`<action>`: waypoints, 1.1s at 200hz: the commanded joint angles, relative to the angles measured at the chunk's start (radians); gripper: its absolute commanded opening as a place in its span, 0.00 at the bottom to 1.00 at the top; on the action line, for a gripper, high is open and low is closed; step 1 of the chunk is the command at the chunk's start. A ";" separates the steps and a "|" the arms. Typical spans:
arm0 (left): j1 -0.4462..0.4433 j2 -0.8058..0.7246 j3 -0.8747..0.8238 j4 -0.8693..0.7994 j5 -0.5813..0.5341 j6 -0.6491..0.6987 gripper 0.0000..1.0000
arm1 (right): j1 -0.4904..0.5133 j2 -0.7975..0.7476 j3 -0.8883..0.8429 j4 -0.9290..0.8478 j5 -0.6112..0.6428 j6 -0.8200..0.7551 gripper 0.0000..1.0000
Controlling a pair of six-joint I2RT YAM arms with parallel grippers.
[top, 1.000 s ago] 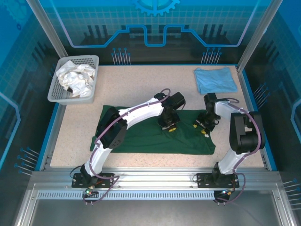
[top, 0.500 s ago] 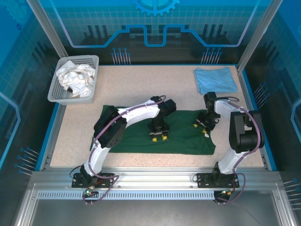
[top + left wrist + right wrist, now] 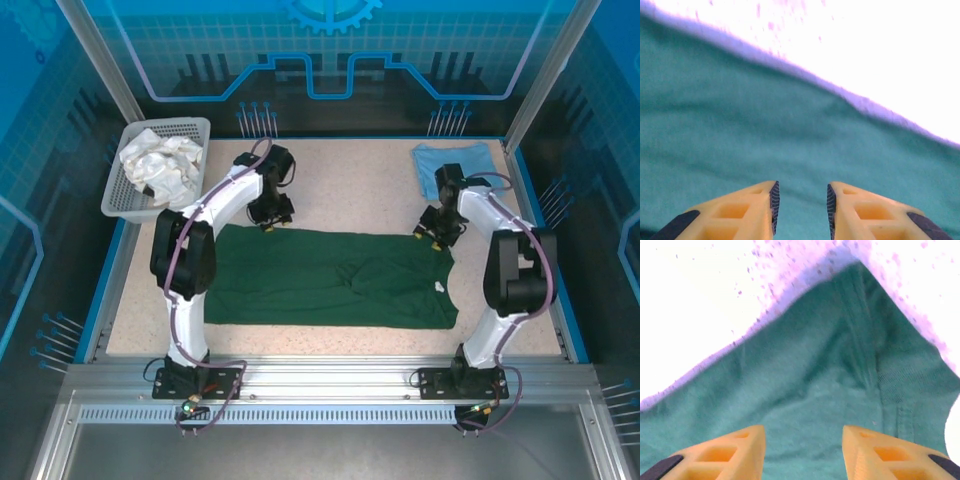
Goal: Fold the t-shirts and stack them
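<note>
The left hand has left the middle of the dark green t-shirt [image 3: 330, 285] since a second ago. The left hand [image 3: 270, 224] has swung out to the far edge near its left end, and the right hand [image 3: 433, 238] has drawn back to the far right corner.

The shirt lies flat on the bench [image 3: 340, 180], spread wide, with its long axis running left to right across the front of both arms. Its small white neck label [image 3: 440, 287] shows near the right end.

In the left wrist view the left hand [image 3: 801, 210] is released. Its jaws stand apart with nothing between them, and the cloth's far edge runs just ahead of the tips. In the right wrist view the right hand [image 3: 802, 450] is likewise released, with a seamed corner of the shirt pointing away ahead of it.

Each hand sits over its own end of the far edge, so neither has to cross. The coming move looks like a pinch on that edge and a pull toward the near side.

Bare bench lies beyond the far edge in the middle. The light blue t-shirt [image 3: 478, 165] lies in the far right corner, near the right hand. The basket [image 3: 120, 200] holding white cloth [image 3: 160, 165] stands in the far left corner. The shirt's near edge lies close to the front rim, so a fold brought that way has little spare room.
</note>
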 commanded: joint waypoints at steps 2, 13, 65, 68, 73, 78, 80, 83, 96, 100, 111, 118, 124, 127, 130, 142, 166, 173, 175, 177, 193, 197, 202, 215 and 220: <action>0.095 0.054 -0.069 0.110 -0.050 0.119 0.33 | 0.050 0.106 0.072 -0.093 0.023 -0.009 0.44; 0.141 0.076 -0.093 0.132 -0.048 0.124 0.33 | 0.070 0.150 0.101 -0.110 0.026 0.008 0.45; 0.274 0.066 -0.229 0.187 -0.098 0.073 0.36 | 0.193 0.375 0.334 -0.211 0.078 0.072 0.45; 0.279 0.062 -0.237 0.189 -0.098 0.072 0.36 | 0.202 0.393 0.361 -0.220 0.078 0.076 0.45; 0.290 0.053 -0.251 0.191 -0.096 0.069 0.36 | 0.211 0.411 0.388 -0.227 0.082 0.078 0.45; 0.299 0.045 -0.267 0.194 -0.093 0.067 0.36 | 0.222 0.436 0.422 -0.239 0.088 0.081 0.45; 0.301 0.041 -0.271 0.196 -0.092 0.066 0.36 | 0.229 0.451 0.446 -0.246 0.092 0.082 0.45; 0.308 0.035 -0.278 0.195 -0.089 0.062 0.36 | 0.232 0.462 0.463 -0.252 0.096 0.082 0.45; 0.329 -0.003 -0.313 0.197 -0.084 0.045 0.36 | 0.258 0.560 0.610 -0.311 0.130 0.074 0.45; 0.335 -0.017 -0.323 0.199 -0.085 0.042 0.36 | 0.263 0.580 0.644 -0.324 0.135 0.071 0.45; 0.355 -0.058 -0.353 0.198 -0.093 0.028 0.37 | 0.280 0.663 0.778 -0.366 0.155 0.058 0.46; 0.365 -0.087 -0.373 0.198 -0.089 0.019 0.38 | 0.285 0.715 0.860 -0.389 0.157 0.050 0.46; 0.367 -0.107 -0.386 0.196 -0.085 0.014 0.41 | 0.285 0.760 0.930 -0.409 0.151 0.045 0.46; 0.368 -0.117 -0.392 0.192 -0.086 0.014 0.42 | 0.283 0.774 0.958 -0.415 0.150 0.044 0.46; 0.367 -0.128 -0.398 0.188 -0.085 0.012 0.43 | 0.283 0.802 1.008 -0.426 0.150 0.040 0.46; 0.367 -0.161 -0.420 0.172 -0.071 -0.001 0.44 | 0.282 0.881 1.157 -0.443 0.136 0.025 0.46; 0.367 -0.235 -0.464 0.139 -0.061 -0.011 0.46 | 0.281 0.975 1.336 -0.341 0.055 -0.015 0.50; 0.366 -0.267 -0.474 0.136 -0.052 -0.002 0.47 | 0.275 0.988 1.355 -0.296 0.034 -0.009 0.52; 0.366 -0.276 -0.477 0.137 -0.045 0.002 0.47 | 0.274 0.990 1.359 -0.284 0.029 -0.006 0.53; 0.366 -0.290 -0.480 0.139 -0.038 0.005 0.47 | 0.271 0.992 1.362 -0.273 0.023 -0.003 0.53; 0.358 -0.360 -0.495 0.129 0.014 0.011 0.51 | 0.249 1.007 1.380 -0.183 -0.019 0.031 0.55; 0.352 -0.373 -0.494 0.124 0.029 0.011 0.53 | 0.244 1.009 1.385 -0.161 -0.035 0.038 0.56; 0.342 -0.388 -0.491 0.115 0.048 0.011 0.54 | 0.237 1.011 1.397 -0.140 -0.057 0.047 0.56; 0.299 -0.421 -0.471 0.087 0.058 0.012 0.56 | 0.221 1.015 1.467 -0.118 -0.112 0.066 0.58; 0.278 -0.430 -0.462 0.081 0.057 0.018 0.56 | 0.217 1.008 1.497 -0.119 -0.125 0.069 0.58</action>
